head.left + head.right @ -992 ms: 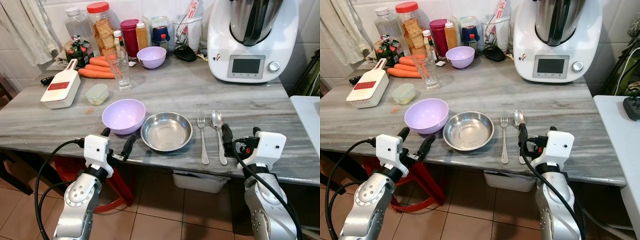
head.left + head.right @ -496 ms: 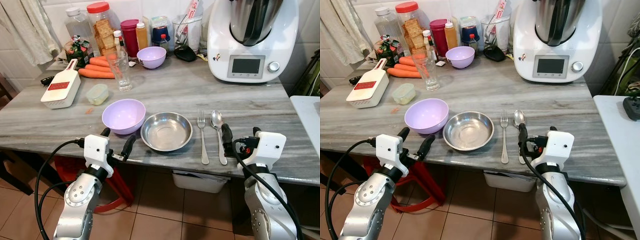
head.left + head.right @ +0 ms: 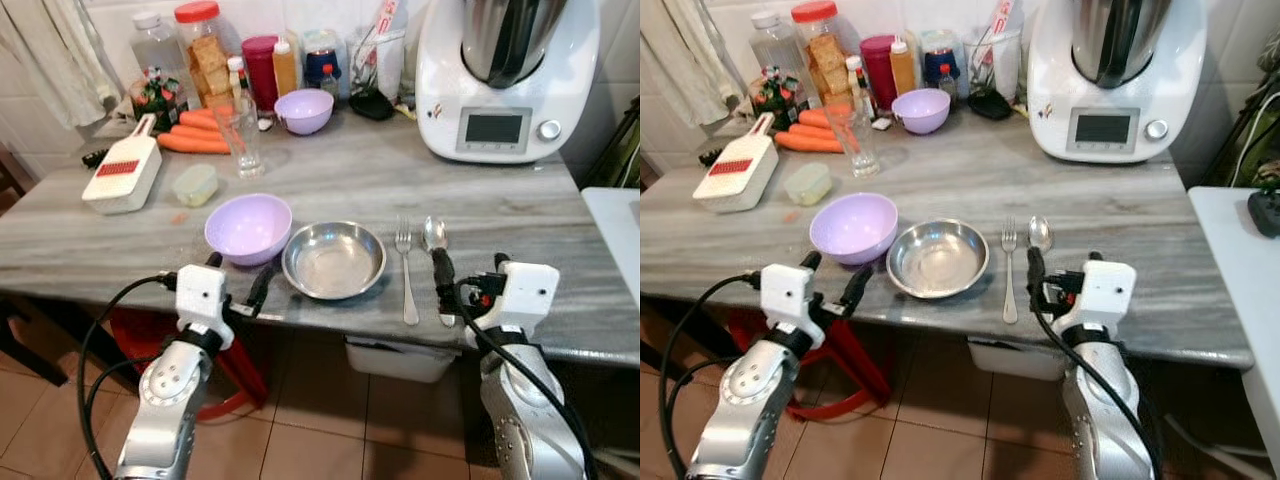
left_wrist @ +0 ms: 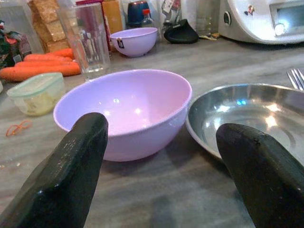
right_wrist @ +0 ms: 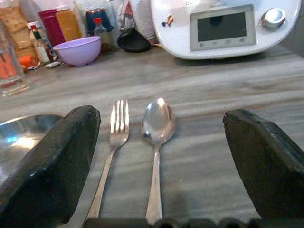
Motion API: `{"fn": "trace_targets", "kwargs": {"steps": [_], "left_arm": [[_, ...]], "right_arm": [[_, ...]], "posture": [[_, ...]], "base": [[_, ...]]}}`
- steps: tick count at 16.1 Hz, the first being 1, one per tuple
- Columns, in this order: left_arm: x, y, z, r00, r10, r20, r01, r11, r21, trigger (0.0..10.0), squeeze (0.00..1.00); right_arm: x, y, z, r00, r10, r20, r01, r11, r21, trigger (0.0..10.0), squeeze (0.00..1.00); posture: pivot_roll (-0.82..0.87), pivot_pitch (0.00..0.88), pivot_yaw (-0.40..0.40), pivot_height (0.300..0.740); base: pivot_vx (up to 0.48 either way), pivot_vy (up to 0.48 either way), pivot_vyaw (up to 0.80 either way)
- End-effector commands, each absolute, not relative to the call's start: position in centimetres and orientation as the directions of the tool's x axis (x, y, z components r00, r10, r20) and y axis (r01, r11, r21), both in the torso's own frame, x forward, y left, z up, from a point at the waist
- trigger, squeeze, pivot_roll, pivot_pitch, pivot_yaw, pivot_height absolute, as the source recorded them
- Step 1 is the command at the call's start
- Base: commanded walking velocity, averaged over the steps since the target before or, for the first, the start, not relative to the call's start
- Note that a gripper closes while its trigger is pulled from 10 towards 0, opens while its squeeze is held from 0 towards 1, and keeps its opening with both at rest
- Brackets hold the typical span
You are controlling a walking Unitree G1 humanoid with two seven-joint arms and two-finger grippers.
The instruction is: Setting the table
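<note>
Place setting sits at the front edge of the marble table (image 3: 520,215). Landmark: steel bowl (image 3: 334,259). Purple bowl (image 3: 248,228) touches it on the robot's left; fork (image 3: 407,275) just beside it on the right, spoon (image 3: 437,262) just past the fork, both lying parallel, handles toward the robot.

Left gripper (image 3: 238,291) hangs at the table edge in front of the purple bowl, fingers spread wide, empty. Right gripper (image 3: 468,288) at the edge in front of the spoon handle, fingers also wide apart, nothing held.

Looks like the setting is done; the drinking glass (image 3: 241,137) can stay where it is, well behind the purple bowl. To do it well: back both empty hands away from the table without nudging the fork.

Surface: grey veined stone, slick, so things will slide if bumped. Behind the steel bowl, far side: carrots (image 3: 194,141), jars, a second small purple bowl (image 3: 304,110), white cooking machine (image 3: 505,75). Grater (image 3: 122,176) and lidded tub (image 3: 194,185) to the left. Tiled floor, tiled wall.
</note>
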State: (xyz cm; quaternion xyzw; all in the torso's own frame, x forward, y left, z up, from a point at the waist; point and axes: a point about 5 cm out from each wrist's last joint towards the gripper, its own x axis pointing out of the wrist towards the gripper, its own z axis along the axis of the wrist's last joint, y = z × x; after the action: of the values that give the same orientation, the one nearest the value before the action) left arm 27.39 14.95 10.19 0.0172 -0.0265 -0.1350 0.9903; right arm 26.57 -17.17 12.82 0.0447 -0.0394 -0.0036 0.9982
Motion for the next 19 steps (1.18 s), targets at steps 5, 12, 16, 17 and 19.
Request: {"fn": "trace_targets", "kwargs": {"steps": [5,12,16,17,19], "left_arm": [[27.44,15.46,9.67,0.968,-0.249,0.018,0.247,0.967,0.059,10.0,0.00],[27.51,15.39,9.66,0.966,-0.260,0.018,0.258,0.964,0.065,10.0,0.00],[27.52,15.36,9.62,0.963,-0.270,0.016,0.268,0.961,0.074,10.0,0.00],[27.53,15.37,9.62,0.963,-0.270,0.015,0.268,0.960,0.074,10.0,0.00],[27.47,15.34,9.62,0.962,-0.274,0.014,0.272,0.959,0.076,10.0,0.00]], "right_arm": [[26.74,-16.89,12.42,0.998,-0.009,0.059,0.003,0.995,0.102,10.0,0.00],[26.95,-16.80,12.32,0.998,-0.010,0.058,0.004,0.994,0.106,10.0,0.00],[27.07,-16.71,12.26,0.998,-0.012,0.057,0.006,0.994,0.110,10.0,0.00],[27.08,-16.69,12.25,0.998,-0.012,0.057,0.006,0.994,0.111,10.0,0.00],[27.13,-16.57,12.19,0.998,-0.014,0.056,0.007,0.993,0.114,10.0,0.00]], "posture": [[-0.08,0.010,0.123,0.740],[-0.07,0.006,0.124,0.740],[-0.07,0.002,0.128,0.740],[-0.07,0.001,0.130,0.740],[-0.07,0.004,0.130,0.740]], "base": [[-0.276,0.000,0.00],[-0.304,0.000,0.00],[-0.311,0.000,0.00],[-0.349,0.000,0.00],[-0.351,0.000,0.00]]}}
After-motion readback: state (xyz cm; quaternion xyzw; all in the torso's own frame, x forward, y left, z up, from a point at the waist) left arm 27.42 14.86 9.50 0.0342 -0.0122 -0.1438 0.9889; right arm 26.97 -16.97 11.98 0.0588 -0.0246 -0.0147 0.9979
